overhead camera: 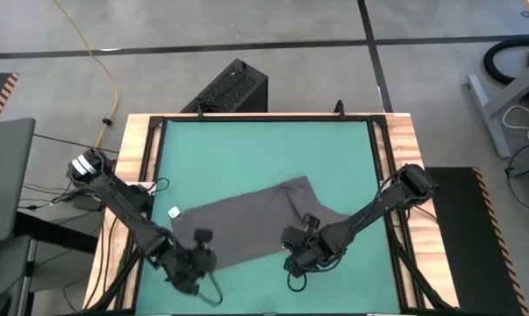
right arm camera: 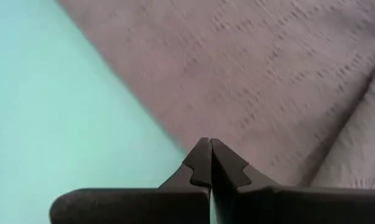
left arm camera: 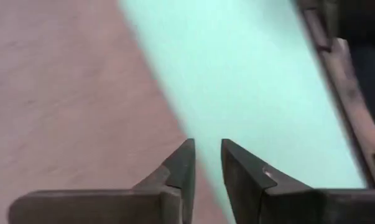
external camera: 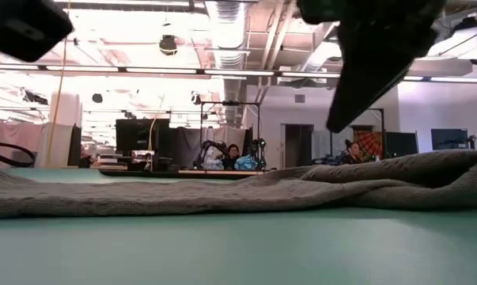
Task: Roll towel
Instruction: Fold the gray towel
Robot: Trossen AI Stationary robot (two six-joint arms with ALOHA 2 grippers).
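Note:
The dark grey towel [overhead camera: 246,224] lies spread out across the green table, slanting from near left to far right. Its white tag [overhead camera: 174,211] is at the left end, and its right end is folded over [overhead camera: 321,206]. My left gripper [overhead camera: 207,250] hovers over the towel's near edge [left arm camera: 168,124], its fingers [left arm camera: 184,158] a narrow gap apart with nothing between them. My right gripper [overhead camera: 290,254] is shut and empty, above the near edge farther right [right arm camera: 210,144]. In the low view it [external camera: 337,123] hangs clear above the towel [external camera: 222,194].
The bare green mat [overhead camera: 264,154] stretches beyond the towel to the far edge, with a narrower strip in front of it [overhead camera: 246,285]. A black frame [overhead camera: 137,175] rims the mat. A black box [overhead camera: 233,88] stands on the floor behind. People sit far off in the room [external camera: 232,154].

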